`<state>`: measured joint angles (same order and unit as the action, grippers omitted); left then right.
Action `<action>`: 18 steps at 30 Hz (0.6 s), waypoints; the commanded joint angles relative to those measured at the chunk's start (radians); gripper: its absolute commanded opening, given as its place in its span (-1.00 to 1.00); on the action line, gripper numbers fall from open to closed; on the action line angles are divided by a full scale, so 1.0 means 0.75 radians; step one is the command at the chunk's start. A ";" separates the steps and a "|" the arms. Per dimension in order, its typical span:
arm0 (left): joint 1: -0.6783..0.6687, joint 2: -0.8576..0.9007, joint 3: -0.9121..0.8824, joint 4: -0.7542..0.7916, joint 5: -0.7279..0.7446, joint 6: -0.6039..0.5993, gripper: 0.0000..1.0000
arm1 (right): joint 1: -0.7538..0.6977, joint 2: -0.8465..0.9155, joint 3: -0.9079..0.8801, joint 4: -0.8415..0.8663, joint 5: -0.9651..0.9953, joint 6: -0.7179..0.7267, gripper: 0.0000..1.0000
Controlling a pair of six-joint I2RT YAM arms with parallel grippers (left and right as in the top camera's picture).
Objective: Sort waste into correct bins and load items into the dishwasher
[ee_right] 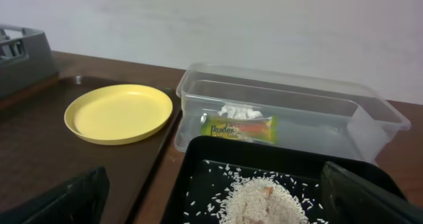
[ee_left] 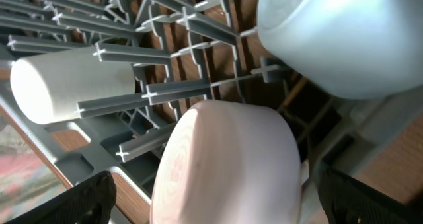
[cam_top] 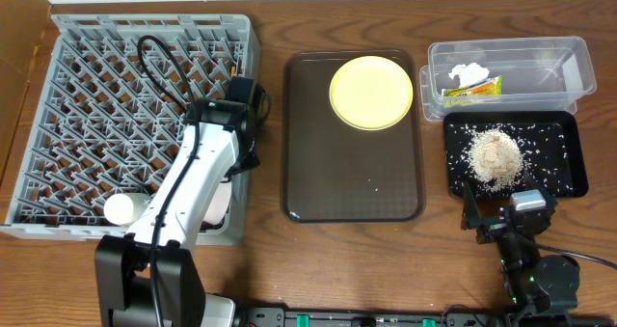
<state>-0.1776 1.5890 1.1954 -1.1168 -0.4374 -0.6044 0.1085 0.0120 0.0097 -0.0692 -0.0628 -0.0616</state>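
The grey dish rack (cam_top: 67,105) stands at the left. My left gripper (cam_top: 220,204) is low over its front right corner. In the left wrist view it (ee_left: 218,201) is open, with a white bowl (ee_left: 231,158) between its fingers and a gap on the left side. A light blue bowl (ee_left: 344,32) and a white cup (ee_left: 53,88) lie in the rack beside it; the cup also shows overhead (cam_top: 120,208). The yellow plate (cam_top: 371,92) lies on the brown tray. My right gripper (cam_top: 506,213) is open and empty at the front edge of the black tray (cam_top: 569,173) holding rice scraps (cam_top: 494,155). I cannot make out the chopsticks.
The clear tub (cam_top: 569,57) at the back right holds the white tissue (cam_top: 468,73) and the green-yellow wrapper (cam_top: 472,91). The dark brown serving tray (cam_top: 352,182) lies between the rack and the bins. A black cable (cam_top: 159,62) loops over the rack.
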 commanded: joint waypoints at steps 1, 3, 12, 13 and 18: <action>0.002 -0.058 0.015 -0.014 0.155 0.179 0.96 | -0.004 -0.005 -0.006 0.001 0.003 0.016 0.99; -0.010 -0.103 0.048 -0.013 0.176 0.220 0.96 | -0.004 -0.005 -0.006 0.002 0.003 0.016 0.99; -0.180 -0.314 0.138 0.363 0.651 0.555 0.81 | -0.004 -0.005 -0.006 0.001 0.003 0.016 0.98; -0.206 -0.299 0.137 0.435 0.684 0.581 0.75 | -0.004 -0.005 -0.006 0.001 0.003 0.016 0.98; -0.271 -0.107 0.141 0.690 0.762 0.581 0.47 | -0.004 -0.005 -0.006 0.001 0.003 0.016 0.98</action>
<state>-0.3679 1.3979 1.3014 -0.6445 0.0204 -0.2169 0.1085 0.0120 0.0097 -0.0689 -0.0628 -0.0616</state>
